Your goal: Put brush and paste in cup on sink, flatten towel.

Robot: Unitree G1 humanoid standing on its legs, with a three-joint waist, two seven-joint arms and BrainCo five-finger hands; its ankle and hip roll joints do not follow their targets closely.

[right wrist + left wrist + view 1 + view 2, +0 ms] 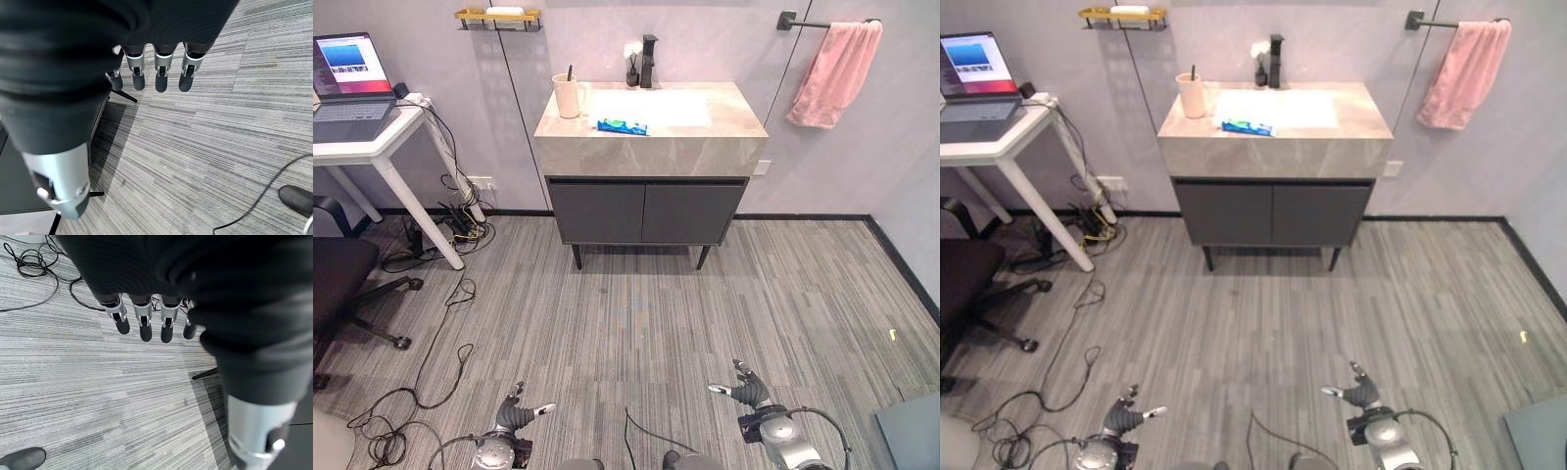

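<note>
On sink [705, 137], blue paste [622, 126] beside cup [568, 96]

Matt stone-look sink [651, 137], soft cloth towel [834, 73]

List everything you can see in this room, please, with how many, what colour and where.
Sink counter: one, beige stone, on a dark cabinet at the far wall.
Cup: one, cream, counter's left back corner, a dark stick standing in it.
Toothpaste: one, blue-green, lying on the counter's front.
Tap: one, black, behind the basin.
Towel: one, pink, bunched on the rail, far wall, right of the sink.
Laptop: one, open, on the white desk, left.
Left hand and right hand: open, low over the floor.
</note>
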